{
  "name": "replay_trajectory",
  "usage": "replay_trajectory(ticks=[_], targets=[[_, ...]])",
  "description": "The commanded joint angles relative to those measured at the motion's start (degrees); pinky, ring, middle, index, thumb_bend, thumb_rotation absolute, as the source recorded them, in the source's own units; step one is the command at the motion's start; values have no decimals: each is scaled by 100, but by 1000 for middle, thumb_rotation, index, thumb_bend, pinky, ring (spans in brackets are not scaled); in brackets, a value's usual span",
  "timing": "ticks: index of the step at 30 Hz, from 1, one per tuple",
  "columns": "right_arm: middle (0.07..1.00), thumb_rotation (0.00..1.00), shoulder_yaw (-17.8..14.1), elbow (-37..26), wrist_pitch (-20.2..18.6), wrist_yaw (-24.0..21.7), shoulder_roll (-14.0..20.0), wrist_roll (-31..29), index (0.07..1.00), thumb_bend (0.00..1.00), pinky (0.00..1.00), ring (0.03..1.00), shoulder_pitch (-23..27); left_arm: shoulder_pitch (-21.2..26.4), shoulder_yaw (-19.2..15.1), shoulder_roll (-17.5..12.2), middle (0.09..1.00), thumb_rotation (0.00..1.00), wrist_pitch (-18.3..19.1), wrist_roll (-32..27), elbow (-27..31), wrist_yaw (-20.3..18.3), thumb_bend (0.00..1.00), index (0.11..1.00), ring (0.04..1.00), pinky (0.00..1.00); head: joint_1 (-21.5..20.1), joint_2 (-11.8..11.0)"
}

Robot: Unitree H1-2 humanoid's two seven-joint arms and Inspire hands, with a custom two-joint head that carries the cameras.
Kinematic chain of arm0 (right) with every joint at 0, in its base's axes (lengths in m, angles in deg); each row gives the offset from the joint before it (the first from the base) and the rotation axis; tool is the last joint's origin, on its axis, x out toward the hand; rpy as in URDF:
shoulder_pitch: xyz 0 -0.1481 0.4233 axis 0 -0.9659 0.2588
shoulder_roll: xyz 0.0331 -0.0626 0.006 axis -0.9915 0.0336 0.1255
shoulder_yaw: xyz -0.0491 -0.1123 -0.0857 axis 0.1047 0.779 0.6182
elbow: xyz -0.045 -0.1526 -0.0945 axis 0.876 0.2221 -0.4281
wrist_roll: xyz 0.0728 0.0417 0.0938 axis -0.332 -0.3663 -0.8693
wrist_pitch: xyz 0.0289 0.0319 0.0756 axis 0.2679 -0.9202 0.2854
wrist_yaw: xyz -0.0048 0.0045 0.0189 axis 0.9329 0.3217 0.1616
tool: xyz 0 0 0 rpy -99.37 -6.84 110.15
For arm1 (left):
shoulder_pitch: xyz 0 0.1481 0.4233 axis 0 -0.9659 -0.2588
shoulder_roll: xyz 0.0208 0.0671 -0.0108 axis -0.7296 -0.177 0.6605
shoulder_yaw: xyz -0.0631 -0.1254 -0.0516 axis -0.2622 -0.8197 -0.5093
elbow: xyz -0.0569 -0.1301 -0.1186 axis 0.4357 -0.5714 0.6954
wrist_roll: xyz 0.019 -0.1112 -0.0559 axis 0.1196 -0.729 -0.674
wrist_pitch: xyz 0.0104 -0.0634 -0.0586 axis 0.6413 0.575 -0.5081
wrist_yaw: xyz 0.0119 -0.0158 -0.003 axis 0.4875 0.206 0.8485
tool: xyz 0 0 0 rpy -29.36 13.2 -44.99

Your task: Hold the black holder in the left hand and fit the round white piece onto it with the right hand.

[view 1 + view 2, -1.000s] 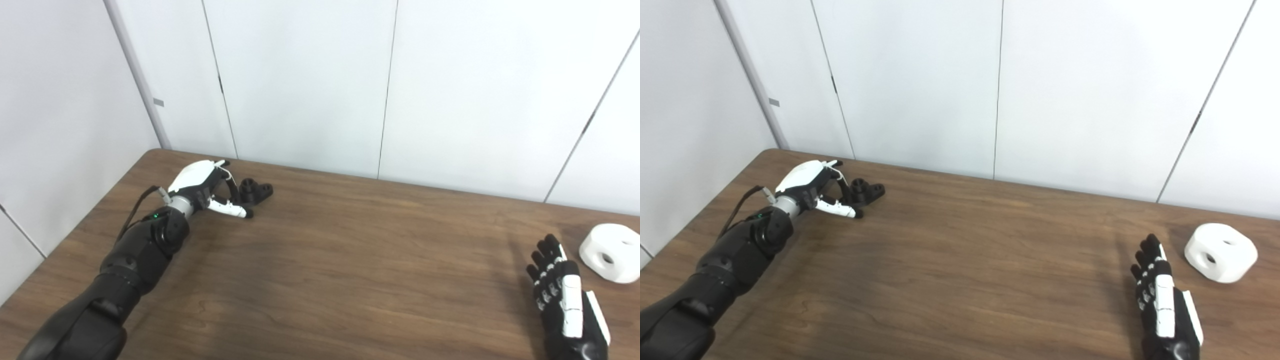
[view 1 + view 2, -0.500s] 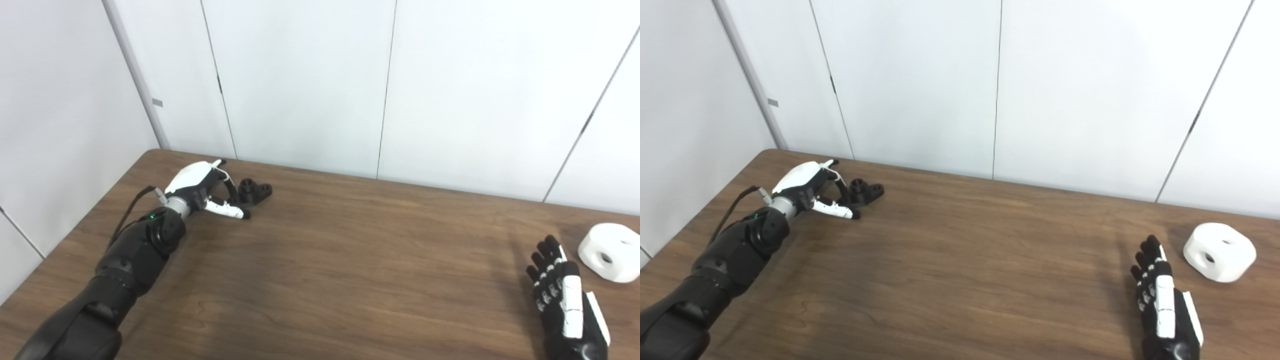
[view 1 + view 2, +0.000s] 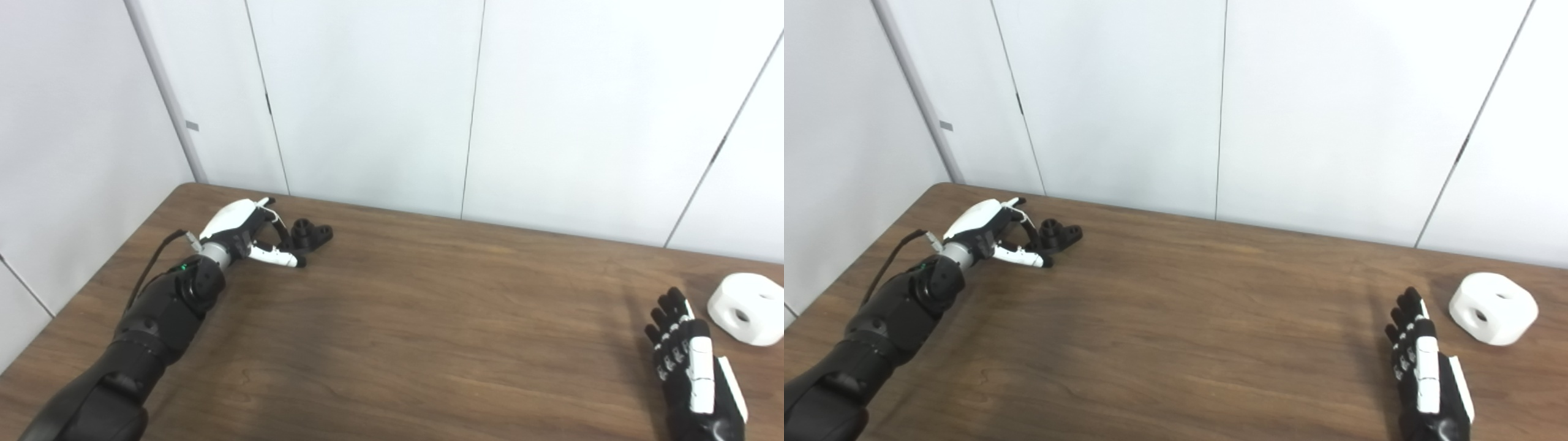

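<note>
Dark wood-grain covers the bench [image 3: 392, 318], which runs back to a wall of white panels [image 3: 367, 92]; the black holder [image 3: 309, 234] lies on the bench near its far left corner, a small dark part with round bosses on top. The left hand [image 3: 245, 229] sits just beside the holder on its left, white-backed, with its fingers [image 3: 278, 228] curved toward the part and its thumb [image 3: 280, 258] stretched along the bench in front of it; the fingers are spread and reach up to the holder's near end, but whether they actually touch it cannot be told from either view; the holder rests on the bench and is not lifted. The round white piece [image 3: 1493, 308] sits far off at the right edge of the bench, well apart from the holder, a chunky rounded block with a hole in its side and another in its top. The right hand [image 3: 1424, 367] lies near it, to its left and closer to the camera, fingers extended and pointing away, holding nothing, a gap of bare bench between it and the white piece.
</note>
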Motion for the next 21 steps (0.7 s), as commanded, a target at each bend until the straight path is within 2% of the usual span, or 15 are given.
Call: replay_trajectory(ticks=[1, 4, 9, 11, 13, 14, 15, 16, 17, 18, 19, 20, 21], targets=[[1000, 1000, -20, -100, 239, -50, 46, -44, 1000, 394, 1000, 1000, 149, 3, -55, -114, 976, 340, 65, 6, 108, 64, 1000, 1000, 992, 1000, -5, -6], [1000, 1000, -15, -138, 199, -38, 24, -54, 1000, 385, 1000, 1000, 142, -27, -68, -135, 972, 374, 49, 10, 121, 107, 1000, 1000, 988, 1000, -23, -18], [1000, 1000, -7, -173, 176, -55, 14, -86, 1000, 354, 1000, 1000, 140, -159, -195, -184, 985, 366, 91, -72, 311, 116, 1000, 1000, 999, 1000, 2, -25], [1000, 1000, -2, -174, 179, -54, 29, -69, 1000, 349, 1000, 1000, 142, -247, -212, -228, 990, 461, -76, -19, 370, 229, 1000, 1000, 1000, 1000, 12, -19], [1000, 1000, -4, -185, 176, -48, 39, -61, 1000, 351, 1000, 1000, 141, -342, -221, -275, 996, 658, -269, 32, 441, 341, 1000, 990, 1000, 1000, 49, -25], [1000, 1000, -8, -187, 173, -40, 39, -59, 1000, 348, 1000, 1000, 142, -385, -243, -289, 990, 722, -384, 27, 452, 407, 1000, 970, 999, 993, 49, -25], [1000, 1000, -10, -194, 156, -18, 42, -33, 1000, 342, 1000, 1000, 143, -425, -276, -292, 979, 776, -481, 14, 463, 488, 970, 935, 991, 987, 69, -27], [1000, 1000, -11, -194, 146, 0, 49, 0, 1000, 337, 1000, 1000, 144, -454, -311, -284, 965, 789, -557, 3, 464, 564, 925, 904, 979, 977, 91, -35], [1000, 1000, -11, -192, 145, -3, 58, 10, 1000, 337, 1000, 1000, 146, -480, -370, -268, 952, 791, -620, -42, 457, 619, 894, 878, 967, 967, 91, -35], [1000, 1000, -15, -191, 143, -10, 66, 4, 1000, 339, 1000, 1000, 149, -502, -430, -247, 939, 751, -667, -96, 455, 648, 889, 853, 956, 964, 174, -73], [1000, 1000, -23, -186, 145, -20, 71, -11, 1000, 341, 1000, 1000, 153, -508, -475, -230, 929, 638, -714, -138, 435, 653, 930, 834, 949, 969, 276, -92], [1000, 1000, -29, -178, 151, -29, 74, -25, 1000, 344, 1000, 1000, 156, -504, -507, -226, 927, 569, -726, -184, 406, 601, 965, 833, 948, 973, 276, -92], [1000, 1000, -50, -174, 152, -38, 63, -80, 1000, 347, 1000, 1000, 156, -499, -524, -221, 934, 481, -619, -224, 419, 475, 987, 870, 959, 989, 329, -109]])
